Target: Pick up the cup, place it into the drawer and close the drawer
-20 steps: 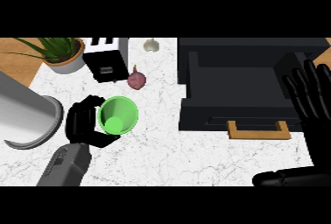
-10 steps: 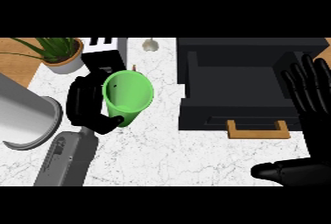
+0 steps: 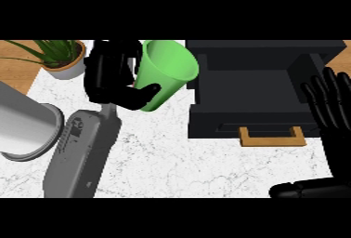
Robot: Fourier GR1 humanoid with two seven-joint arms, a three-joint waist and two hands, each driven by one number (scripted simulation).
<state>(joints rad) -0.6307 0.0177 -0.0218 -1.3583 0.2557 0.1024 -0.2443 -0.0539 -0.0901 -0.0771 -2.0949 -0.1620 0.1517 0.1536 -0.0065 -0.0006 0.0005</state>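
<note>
We are holding the cup [image 3: 163,73] in our left hand [image 3: 113,79], fingers curled around it, seemingly lifted just left of the drawer [image 3: 257,88]; our right hand [image 3: 336,109] is resting open beyond it.

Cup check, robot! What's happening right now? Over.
Left hand curled round green cup, lifted, tilted. Right hand open, resting at right edge. Drawer open beside cup, nothing between.

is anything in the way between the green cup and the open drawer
Nothing visible. The left hand holds the green cup tilted, just left of the open black drawer. The right hand rests open at the drawer's right side, off the cup's path.
</note>
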